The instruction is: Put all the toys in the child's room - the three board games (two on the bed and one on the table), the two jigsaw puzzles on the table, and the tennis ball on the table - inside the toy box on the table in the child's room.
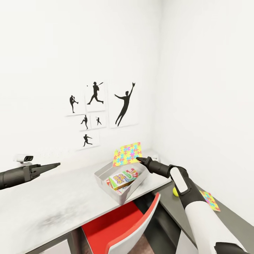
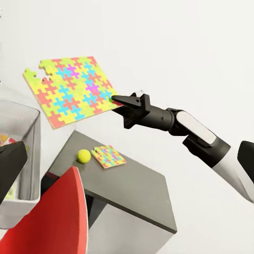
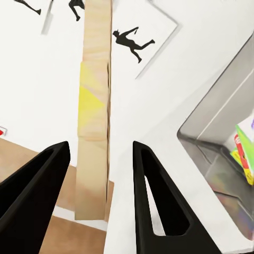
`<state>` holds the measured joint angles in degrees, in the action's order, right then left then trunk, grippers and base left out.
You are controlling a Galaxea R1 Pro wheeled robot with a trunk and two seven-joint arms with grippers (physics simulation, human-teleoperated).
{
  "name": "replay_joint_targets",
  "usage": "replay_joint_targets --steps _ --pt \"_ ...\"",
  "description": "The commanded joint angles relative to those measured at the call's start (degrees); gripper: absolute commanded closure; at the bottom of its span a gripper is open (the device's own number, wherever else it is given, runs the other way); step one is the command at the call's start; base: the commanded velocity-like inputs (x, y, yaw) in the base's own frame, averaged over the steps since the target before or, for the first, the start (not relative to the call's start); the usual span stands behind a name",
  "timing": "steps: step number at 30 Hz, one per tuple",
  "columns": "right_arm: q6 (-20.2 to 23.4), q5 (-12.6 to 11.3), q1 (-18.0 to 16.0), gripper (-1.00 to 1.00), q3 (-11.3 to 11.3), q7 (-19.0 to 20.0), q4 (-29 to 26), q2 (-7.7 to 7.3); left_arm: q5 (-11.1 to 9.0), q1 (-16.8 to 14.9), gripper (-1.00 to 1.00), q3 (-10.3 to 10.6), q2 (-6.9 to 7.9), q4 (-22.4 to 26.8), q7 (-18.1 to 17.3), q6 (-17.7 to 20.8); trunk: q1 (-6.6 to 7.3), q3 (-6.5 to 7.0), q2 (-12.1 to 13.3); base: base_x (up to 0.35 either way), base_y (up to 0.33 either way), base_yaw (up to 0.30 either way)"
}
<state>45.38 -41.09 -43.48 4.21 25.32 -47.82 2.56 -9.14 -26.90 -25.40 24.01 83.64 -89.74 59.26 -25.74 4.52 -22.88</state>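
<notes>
A: What do the arms look like?
B: The right gripper (image 1: 138, 159) has black tapered fingers on a dark wrist, then white glossy shells toward five o'clock.
A: The other?
B: The left gripper (image 1: 56, 164) is black and pointed, its arm dark grey.

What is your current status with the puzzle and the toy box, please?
Right gripper holding one puzzle raised above toy box. Left gripper idle. Ball, second puzzle waiting on lower desk.

Pale table (image 1: 53, 204) carries toy box (image 1: 102, 175); dark lower section (image 1: 229, 215) carries tennis ball (image 1: 175, 191), jigsaw puzzle (image 1: 210, 200).
</notes>
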Motion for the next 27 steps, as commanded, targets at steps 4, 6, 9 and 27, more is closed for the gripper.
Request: replay_joint_targets --steps 4,6,9,27 --pt "0.5 0.1 0.0 1.00 0.3 0.2 0.0 0.07 0.1 -0.1 -1.00 0.0 -0.01 0.0 -0.3 0.6 -0.05 -0.03 0.0 0.276 0.000 0.000" --pt "0.5 0.1 0.0 1.00 0.3 0.2 0.0 0.07 0.1 -0.1 -1.00 0.0 -0.01 -0.1 -0.3 0.6 -0.05 -0.03 0.0 0.130 0.000 0.000" --pt "0.5 0.2 0.0 1.00 0.3 0.1 0.0 0.07 0.2 -0.1 -1.00 0.0 -0.01 -0.1 -0.3 0.6 -0.05 -0.03 0.0 0.121 0.000 0.000" --pt "1.0 0.1 0.1 1.00 0.3 0.2 -0.4 0.12 0.2 -0.1 -1.00 -0.1 -0.01 -0.1 -0.3 0.6 -0.05 -0.44 0.0 0.023 0.000 0.000"
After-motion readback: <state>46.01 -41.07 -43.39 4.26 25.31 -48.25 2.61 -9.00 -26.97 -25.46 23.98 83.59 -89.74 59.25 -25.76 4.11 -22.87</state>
